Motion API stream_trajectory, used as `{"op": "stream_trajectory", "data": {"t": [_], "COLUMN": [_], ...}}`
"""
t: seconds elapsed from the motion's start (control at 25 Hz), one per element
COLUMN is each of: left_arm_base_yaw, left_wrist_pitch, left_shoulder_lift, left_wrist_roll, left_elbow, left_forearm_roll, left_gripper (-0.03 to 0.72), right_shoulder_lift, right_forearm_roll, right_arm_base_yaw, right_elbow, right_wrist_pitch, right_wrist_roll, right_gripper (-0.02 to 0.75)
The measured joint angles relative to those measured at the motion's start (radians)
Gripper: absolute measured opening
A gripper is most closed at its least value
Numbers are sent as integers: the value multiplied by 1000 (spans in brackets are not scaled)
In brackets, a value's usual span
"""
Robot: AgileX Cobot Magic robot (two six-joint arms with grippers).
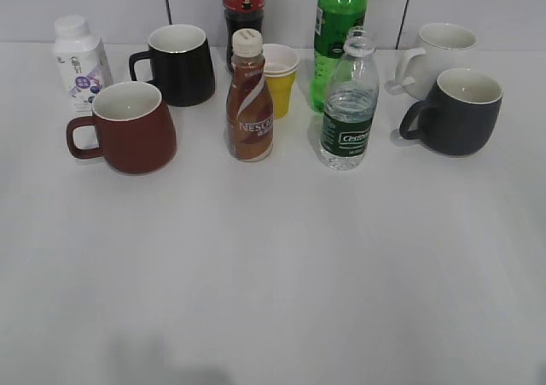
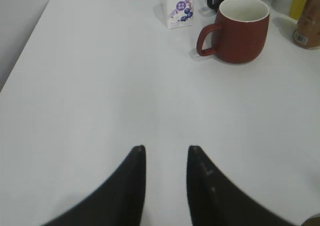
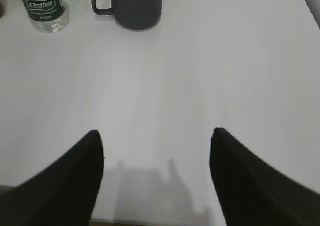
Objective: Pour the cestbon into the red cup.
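Two claws show only in the wrist views, both empty above bare table: the left gripper (image 2: 165, 148) has its dark fingers close together with a narrow gap between them, while the right gripper (image 3: 156, 132) is spread wide. Neither arm appears in the exterior view. There the water bottle (image 1: 350, 103) stands upright and uncapped right of centre in the upper half of the frame, just in front of the taller green soda bottle (image 1: 339, 26) and left of a dark grey mug (image 1: 461, 112); in the right wrist view it sits at the upper left corner, well apart from the fingers. The red cup (image 1: 132, 127) stands upright at the left of the exterior view, handle pointing left, its white inside showing; in the left wrist view it is at the upper right, far from the fingers. Between the cup and the water bottle stands a brown coffee bottle (image 1: 249, 99), with a small yellow cup (image 1: 280, 78) just behind it. A black mug (image 1: 181, 63) and a white bottle (image 1: 79, 61) stand behind the red cup, and a white mug (image 1: 439, 54) is at upper right on the white table (image 1: 273, 274).
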Motion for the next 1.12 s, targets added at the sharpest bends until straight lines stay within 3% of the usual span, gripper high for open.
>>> {"op": "stream_trajectory", "data": {"t": [1.12], "left_arm_base_yaw": [0], "left_wrist_pitch": [0], "left_shoulder_lift": [0], "left_wrist_roll": [0], "left_elbow": [0], "left_forearm_roll": [0], "left_gripper": [216], "right_shoulder_lift": [0], "right_forearm_roll": [0], "right_arm_base_yaw": [0], "right_elbow": [0], "right_wrist_pitch": [0], "right_wrist_roll": [0], "right_gripper": [501]}}
